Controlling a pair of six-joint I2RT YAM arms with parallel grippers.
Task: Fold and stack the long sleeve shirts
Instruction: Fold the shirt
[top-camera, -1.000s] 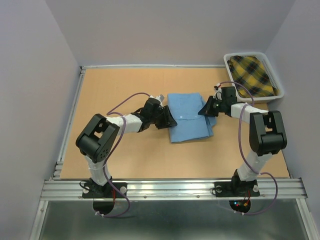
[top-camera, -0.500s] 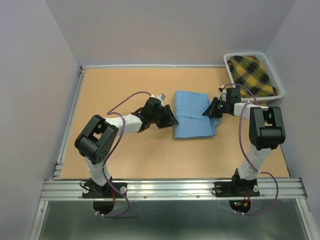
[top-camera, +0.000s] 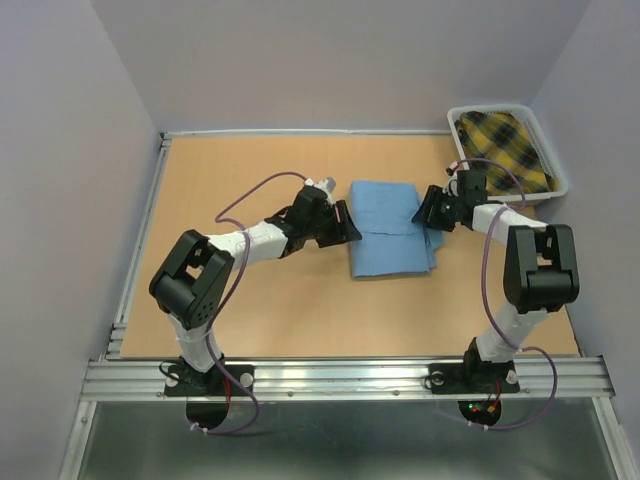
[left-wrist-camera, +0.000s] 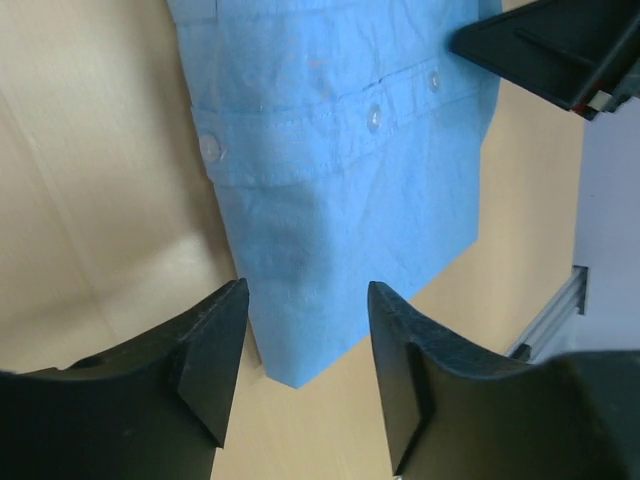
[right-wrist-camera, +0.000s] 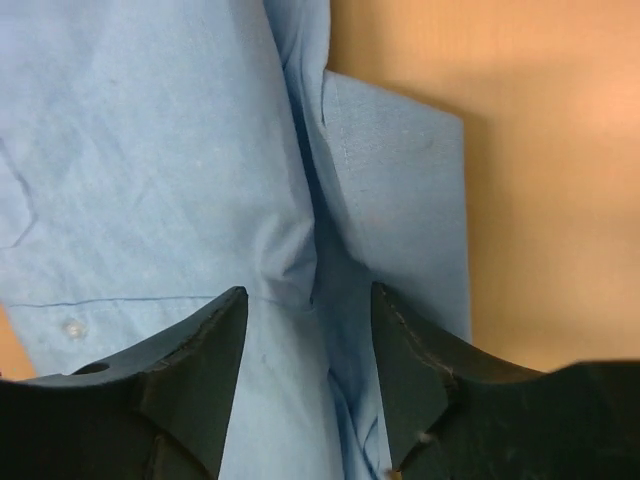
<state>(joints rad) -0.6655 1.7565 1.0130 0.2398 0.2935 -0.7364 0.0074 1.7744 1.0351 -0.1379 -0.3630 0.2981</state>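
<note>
A light blue long sleeve shirt (top-camera: 388, 240) lies folded into a rectangle at the middle of the table. My left gripper (top-camera: 350, 222) is at its left edge, open, and the shirt's near corner (left-wrist-camera: 300, 340) lies on the table between the fingers (left-wrist-camera: 215, 350). The button strip (left-wrist-camera: 372, 118) shows further ahead. My right gripper (top-camera: 428, 212) is over the shirt's right edge, open. A pinched crease of cloth (right-wrist-camera: 290, 255) and stacked fold layers (right-wrist-camera: 400, 200) lie between its fingers (right-wrist-camera: 200, 360), and nothing is held.
A white bin (top-camera: 500, 108) at the back right holds a yellow and black plaid garment (top-camera: 505, 150). The tan table (top-camera: 250, 170) has a raised metal rail on the left and along the near edge. The right gripper's black fingers (left-wrist-camera: 560, 45) show in the left wrist view.
The right gripper pulled the folded shirt slightly to the right, then opened and let the cloth go. The shirt sits slightly further right. The left gripper shifted a little toward it.
</note>
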